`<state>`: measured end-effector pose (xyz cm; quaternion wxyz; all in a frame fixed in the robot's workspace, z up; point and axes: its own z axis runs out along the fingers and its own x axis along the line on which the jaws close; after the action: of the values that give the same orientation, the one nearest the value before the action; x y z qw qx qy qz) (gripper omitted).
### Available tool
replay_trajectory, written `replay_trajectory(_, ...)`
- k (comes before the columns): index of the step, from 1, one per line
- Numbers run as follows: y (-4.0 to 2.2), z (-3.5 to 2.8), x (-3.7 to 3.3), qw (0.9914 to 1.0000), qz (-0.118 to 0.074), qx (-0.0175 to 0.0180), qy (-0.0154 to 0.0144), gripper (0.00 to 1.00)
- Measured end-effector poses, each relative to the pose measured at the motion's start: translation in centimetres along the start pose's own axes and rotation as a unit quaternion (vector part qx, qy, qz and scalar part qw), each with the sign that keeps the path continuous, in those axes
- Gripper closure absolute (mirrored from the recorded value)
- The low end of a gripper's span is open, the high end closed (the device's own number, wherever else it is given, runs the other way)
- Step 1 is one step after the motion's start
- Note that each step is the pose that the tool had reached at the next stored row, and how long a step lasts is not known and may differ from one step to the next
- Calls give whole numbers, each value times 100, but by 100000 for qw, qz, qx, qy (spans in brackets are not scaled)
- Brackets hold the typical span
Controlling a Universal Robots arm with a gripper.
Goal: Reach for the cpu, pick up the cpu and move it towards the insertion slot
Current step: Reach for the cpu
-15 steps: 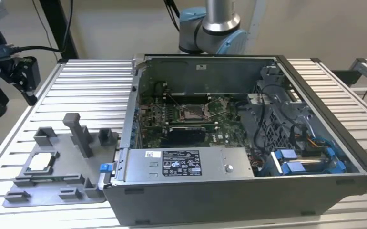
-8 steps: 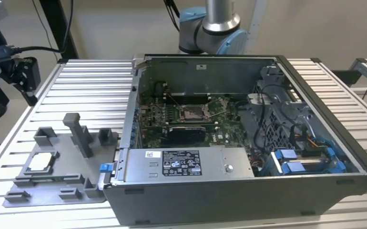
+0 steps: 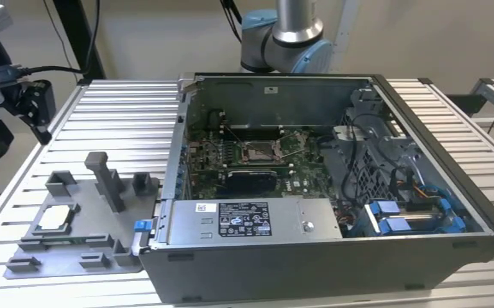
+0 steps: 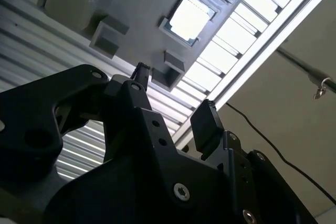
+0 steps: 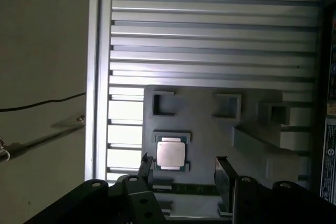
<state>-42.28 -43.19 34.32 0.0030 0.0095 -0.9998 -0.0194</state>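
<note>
The small flat square cpu with the pale silver-white metal top point(image 3: 52, 218) lies in a shallow square pocket of a grey plastic fixture plate point(image 3: 67, 260), in the lower left of the exterior view, on the ribbed aluminium counter point(image 3: 119, 115). The insertion slot, a square silver metal frame with a dark centre point(image 3: 262, 151), sits on the green motherboard inside the open dark computer case point(image 3: 315, 263), in the middle of that view and well apart from the cpu. In the first wrist view the black end effector point(image 5: 183, 159) hangs above the fixture plate with its two fingers spread wide and nothing between them; the cpu point(image 5: 170, 154) is seen in the gap, apparently a little closer to one finger than to the other. The second wrist view shows the same wide end effector point(image 4: 174, 90) with the cpu point(image 4: 190, 18) far beyond the tips, so I judge that the reach is not finished and the chip is not yet touched. The risk, in my opinion, comes from the raised grey blocks and the pocket rim around the chip: a finger that arrives off centre could strike them or push the plate. The chip is also very thin, so a grip that catches only one edge could tilt it or let it slip.
</note>
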Motion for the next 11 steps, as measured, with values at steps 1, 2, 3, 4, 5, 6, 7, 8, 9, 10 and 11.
replay_trajectory(1, -1, 8, 0, 100000, -2, 3, 4, 100)
replay_trajectory(2, -1, 17, 0, 100000, -2, 3, 5, 100)
replay_trajectory(3, -1, 25, 0, 100000, 0, 4, 5, 100)
replay_trajectory(4, -2, 34, 0, 100000, -4, 2, 6, 100)
replay_trajectory(5, -2, 42, -1, 100000, -5, 5, 5, 100)
replay_trajectory(6, -3, 49, -1, 100000, -6, 3, 7, 100)
replay_trajectory(7, -3, 56, -1, 100000, -5, 3, 5, 100)
replay_trajectory(8, -3, 63, -1, 100000, -6, 0, 5, 100)
replay_trajectory(9, -4, 71, -1, 100000, -5, 2, 2, 100)
replay_trajectory(10, -4, 76, -1, 100000, -5, 3, 4, 100)
replay_trajectory(11, -4, 83, -1, 100000, -4, 3, 4, 100)
